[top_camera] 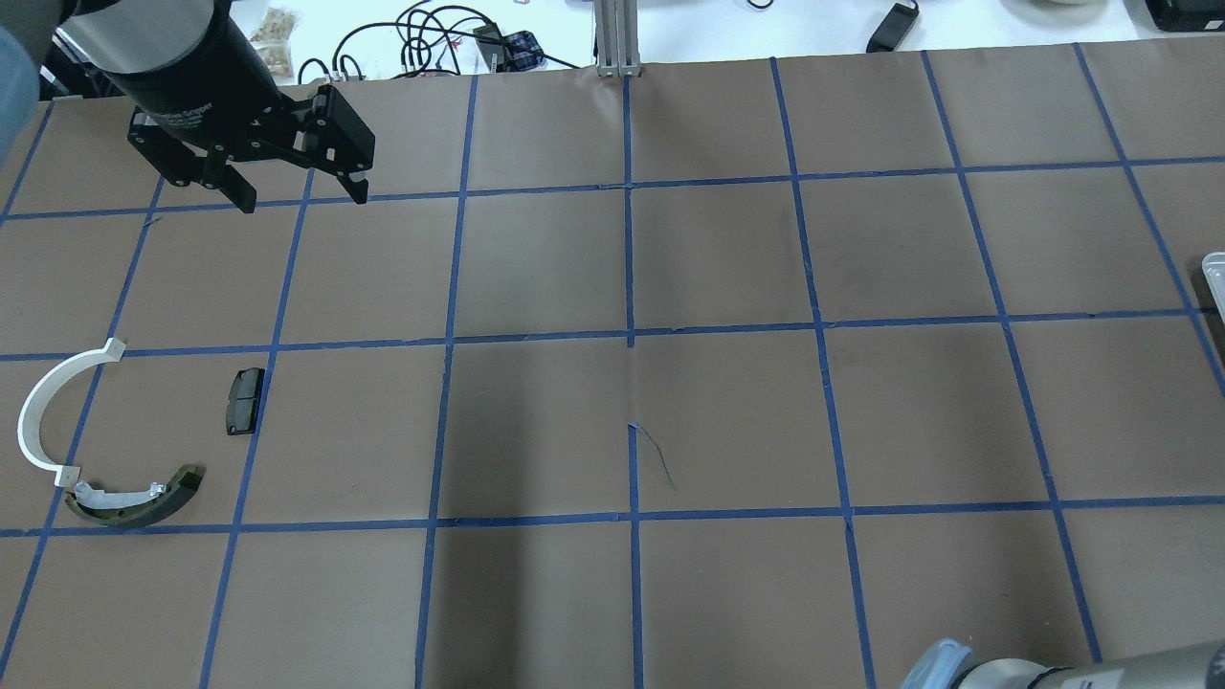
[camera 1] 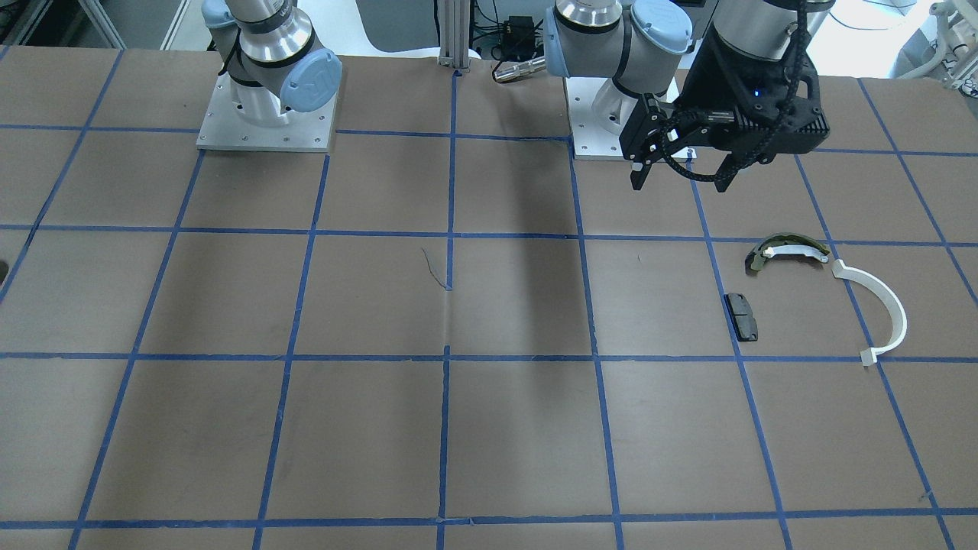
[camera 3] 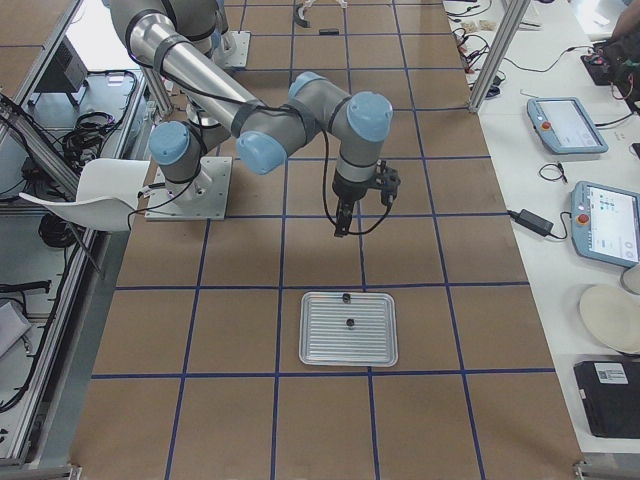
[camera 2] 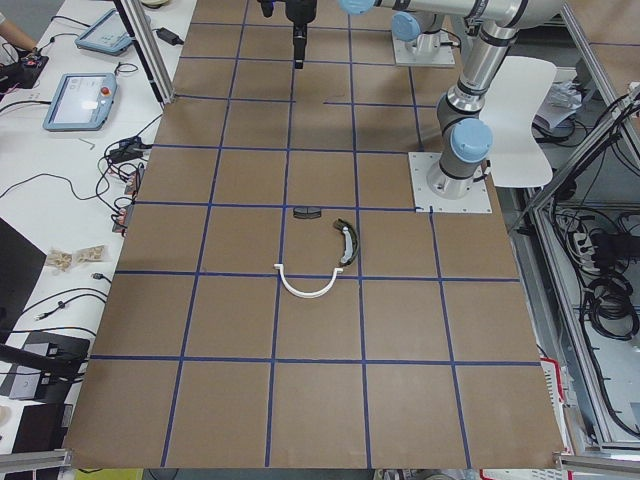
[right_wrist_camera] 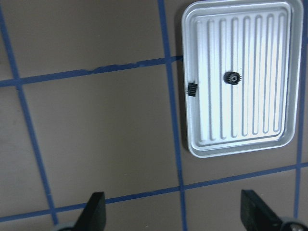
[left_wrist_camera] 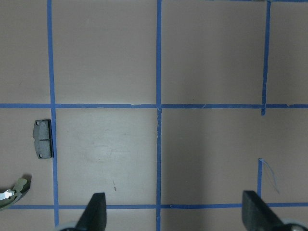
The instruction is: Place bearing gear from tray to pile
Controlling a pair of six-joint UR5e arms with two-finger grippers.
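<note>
A ribbed silver tray [right_wrist_camera: 260, 110] holds a small black gear with a pale centre [right_wrist_camera: 232, 77], lying flat. A second small black gear [right_wrist_camera: 192, 89] stands on edge at the tray's rim. My right gripper [right_wrist_camera: 175, 216] is open and empty, hovering beside the tray [camera 3: 370, 345]. The pile lies at the table's other end: a white arc [camera 1: 898, 312], an olive shoe [camera 1: 787, 250] and a black pad [camera 1: 742, 316]. My left gripper [camera 1: 680, 183] is open and empty, held above the table beside the pile. The left wrist view shows the pad [left_wrist_camera: 43, 138] and the shoe's tip [left_wrist_camera: 14, 192].
Brown table with a blue tape grid [top_camera: 629, 335]. The tray's corner shows at the right edge of the overhead view [top_camera: 1215, 273]. A metal post [top_camera: 617, 38] stands at the table's far edge. Tablets and cables lie on the white side bench [camera 3: 570, 125].
</note>
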